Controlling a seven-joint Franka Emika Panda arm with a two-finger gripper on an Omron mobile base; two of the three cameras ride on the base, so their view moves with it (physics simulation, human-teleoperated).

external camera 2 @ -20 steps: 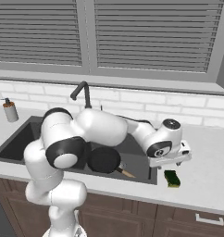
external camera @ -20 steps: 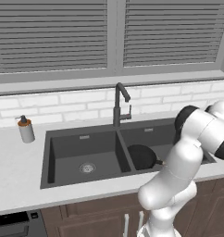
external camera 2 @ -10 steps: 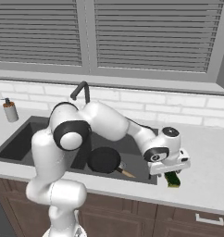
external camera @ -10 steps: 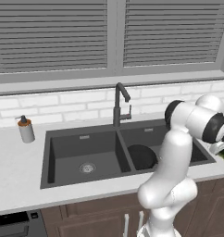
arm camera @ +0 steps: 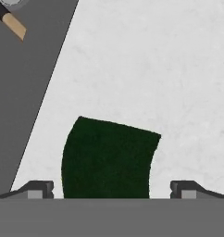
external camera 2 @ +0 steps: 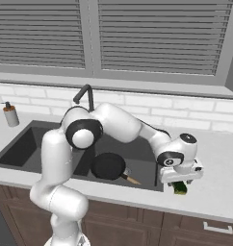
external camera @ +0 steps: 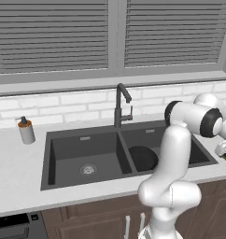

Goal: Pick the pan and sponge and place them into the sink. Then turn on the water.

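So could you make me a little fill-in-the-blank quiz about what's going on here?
1. The round black frying pan lies in the ___ basin of the dark grey double sink.
2. The small dark green sponge lies on the white ___.
3. The pincer above it is ___.

Missing words: right; counter; open

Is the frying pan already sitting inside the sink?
Yes, the pan lies in the right basin of the sink, its handle pointing toward the counter's front edge.
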